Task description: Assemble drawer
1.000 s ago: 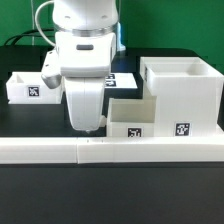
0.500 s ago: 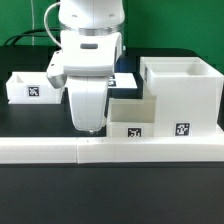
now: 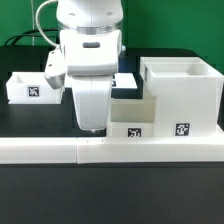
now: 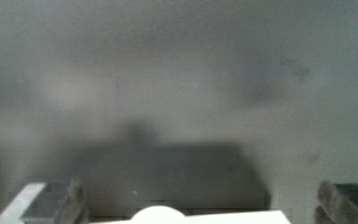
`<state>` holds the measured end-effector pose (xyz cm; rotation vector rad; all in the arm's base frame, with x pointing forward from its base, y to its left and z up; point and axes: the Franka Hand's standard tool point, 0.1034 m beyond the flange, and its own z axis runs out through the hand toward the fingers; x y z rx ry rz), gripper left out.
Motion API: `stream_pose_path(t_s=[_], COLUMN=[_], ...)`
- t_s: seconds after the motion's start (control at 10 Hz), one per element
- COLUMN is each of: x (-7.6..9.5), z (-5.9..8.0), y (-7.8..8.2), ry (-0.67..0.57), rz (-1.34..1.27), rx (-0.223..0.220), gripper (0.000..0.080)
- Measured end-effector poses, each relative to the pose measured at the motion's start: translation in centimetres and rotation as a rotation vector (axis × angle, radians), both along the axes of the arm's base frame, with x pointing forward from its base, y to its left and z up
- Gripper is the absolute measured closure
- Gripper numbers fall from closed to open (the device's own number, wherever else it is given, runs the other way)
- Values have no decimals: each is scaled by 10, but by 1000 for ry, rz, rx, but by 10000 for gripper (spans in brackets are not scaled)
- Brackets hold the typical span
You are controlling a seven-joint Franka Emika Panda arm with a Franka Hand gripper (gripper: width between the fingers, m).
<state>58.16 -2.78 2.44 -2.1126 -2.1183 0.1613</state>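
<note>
The tall white box-shaped housing [image 3: 180, 95] stands at the exterior view's right. One small tray [image 3: 130, 118] sits against its left side, and a second tray [image 3: 30, 87] sits at the far left. My gripper [image 3: 90, 126] hangs low just left of the middle tray, its fingertips hidden by the hand. In the wrist view the gripper [image 4: 197, 205] is open, with its fingers [image 4: 51, 200] wide apart. A round white knob [image 4: 155, 214] and a white tray edge lie between them, touching neither. The rest of that view is blurred grey.
A long low white wall strip [image 3: 110, 150] runs across the front of the black table. The marker board [image 3: 126, 80] lies behind the arm. A green backdrop spans the back, and cables show at the back left.
The arm has shifted slightly toward the exterior view's right, nearer the middle tray. The parts have not moved.
</note>
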Motion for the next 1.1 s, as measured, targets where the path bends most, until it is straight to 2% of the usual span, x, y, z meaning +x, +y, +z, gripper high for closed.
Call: stream_pose_path(t_s=[0.2,0.4,0.8,1.1], x=[6,10,9,8], z=[4,9,9,9], y=[10,14,16,14], ry=[-8,-5,4,6], rz=[-14,-65,-99,-99], rx=[1,-11,-64,-68], gripper=[150,150,150,150])
